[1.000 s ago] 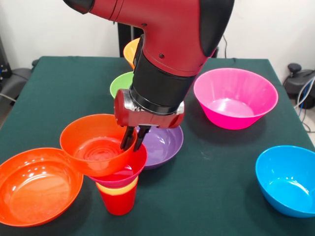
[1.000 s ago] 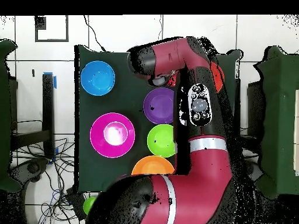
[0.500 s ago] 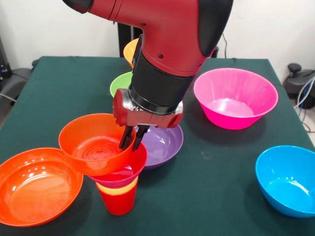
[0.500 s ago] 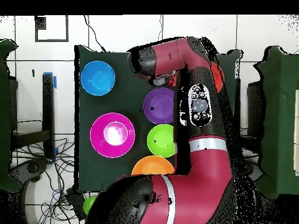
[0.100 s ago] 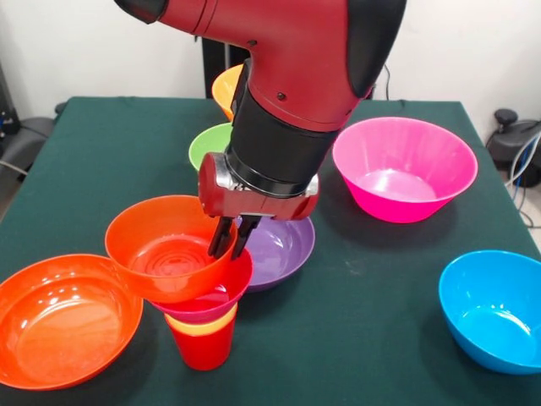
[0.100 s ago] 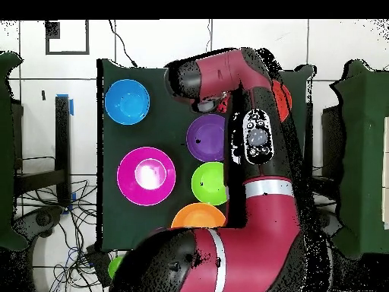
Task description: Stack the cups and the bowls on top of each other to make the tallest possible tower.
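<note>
One tower (image 5: 201,317) stands near the front-left of the green worktop (image 5: 372,279), long axis vertical, narrow end down and widening upward. Red cup (image 5: 203,347) is the base, upright on the worktop; a yellow cup (image 5: 203,326) rim shows nested in it, then a magenta-pink band, then a crimson-pink bowl (image 5: 228,283). Top piece is an orange bowl (image 5: 165,245), mouth up but tilted and sitting off-centre toward the left of the stack, overhanging it. Its inside looks empty, glossy.

Gripper (image 5: 230,241) reaches down from the red and black arm (image 5: 287,93) at the orange bowl's right rim; the dark fingers (image 5: 221,239) sit close together, pinched on that rim wall, one inside and one outside as far as can be told.

Just left of the tower, a large orange-red bowl (image 5: 63,317) rests on the worktop, mouth up, empty, its rim partly under the overhanging orange bowl. Purple bowl (image 5: 283,245) sits just behind-right of the tower, empty, partly hidden by the gripper. Green bowl (image 5: 207,144) lies behind that, light orange bowl (image 5: 226,85) further back, both mostly covered by the arm. Large magenta-pink bowl (image 5: 404,167) is well apart on the right, empty. Blue bowl (image 5: 492,309) sits at front right, empty.

In the overhead view the arm hides the tower; blue, magenta-pink, purple, green and light orange bowls show in the open.
</note>
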`<act>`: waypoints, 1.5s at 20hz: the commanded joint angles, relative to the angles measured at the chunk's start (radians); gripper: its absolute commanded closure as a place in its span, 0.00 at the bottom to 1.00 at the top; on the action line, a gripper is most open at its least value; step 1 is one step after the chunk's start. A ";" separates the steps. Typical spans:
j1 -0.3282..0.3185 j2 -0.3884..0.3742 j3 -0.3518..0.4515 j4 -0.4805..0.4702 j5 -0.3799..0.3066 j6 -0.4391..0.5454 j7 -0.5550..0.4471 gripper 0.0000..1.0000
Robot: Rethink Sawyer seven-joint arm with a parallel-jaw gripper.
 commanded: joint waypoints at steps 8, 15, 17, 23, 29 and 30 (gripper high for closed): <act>0.029 0.015 -0.004 -0.007 -0.017 0.054 -0.132 1.00; 0.032 0.014 -0.005 -0.004 -0.014 0.051 -0.126 1.00; 0.032 0.016 -0.004 -0.002 -0.010 0.049 -0.119 1.00; 0.034 0.018 0.000 0.006 0.009 0.055 -0.100 1.00; 0.040 0.008 -0.003 0.031 0.026 0.056 -0.086 1.00; 0.041 0.008 -0.004 0.032 0.026 0.055 -0.083 1.00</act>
